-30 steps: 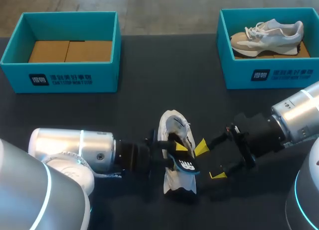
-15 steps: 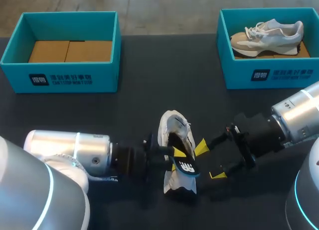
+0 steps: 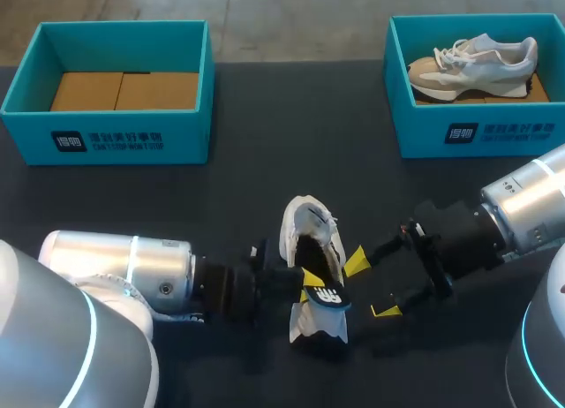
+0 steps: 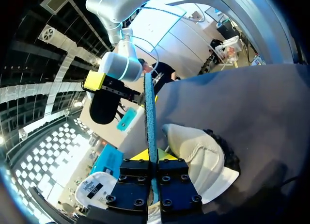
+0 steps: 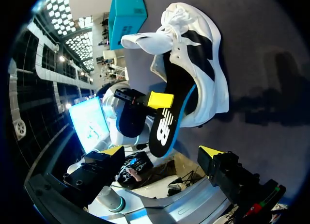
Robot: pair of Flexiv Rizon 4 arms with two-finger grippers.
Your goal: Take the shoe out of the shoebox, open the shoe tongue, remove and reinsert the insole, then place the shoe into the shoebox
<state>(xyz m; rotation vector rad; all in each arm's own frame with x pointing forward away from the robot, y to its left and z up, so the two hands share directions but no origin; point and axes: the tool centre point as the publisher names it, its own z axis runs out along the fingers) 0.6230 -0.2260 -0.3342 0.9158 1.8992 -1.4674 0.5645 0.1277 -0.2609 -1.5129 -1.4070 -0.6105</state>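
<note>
Head view: our left gripper (image 3: pixel 306 284) pinches the dark, blue-edged insole (image 3: pixel 327 296) from both sides. One end is raised clear of the white shoe (image 3: pixel 309 236) and the other is tucked inside it. Just across the shoe, our right gripper (image 3: pixel 370 287) hangs with fingers spread wide, touching nothing. The teal shoebox (image 3: pixel 132 143) stands well apart from both grippers.

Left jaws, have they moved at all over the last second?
Yes. The left jaws have drawn back leftward, away from the white shoe, which lies unmoved on the table, and they have taken the insole slightly along.
</note>
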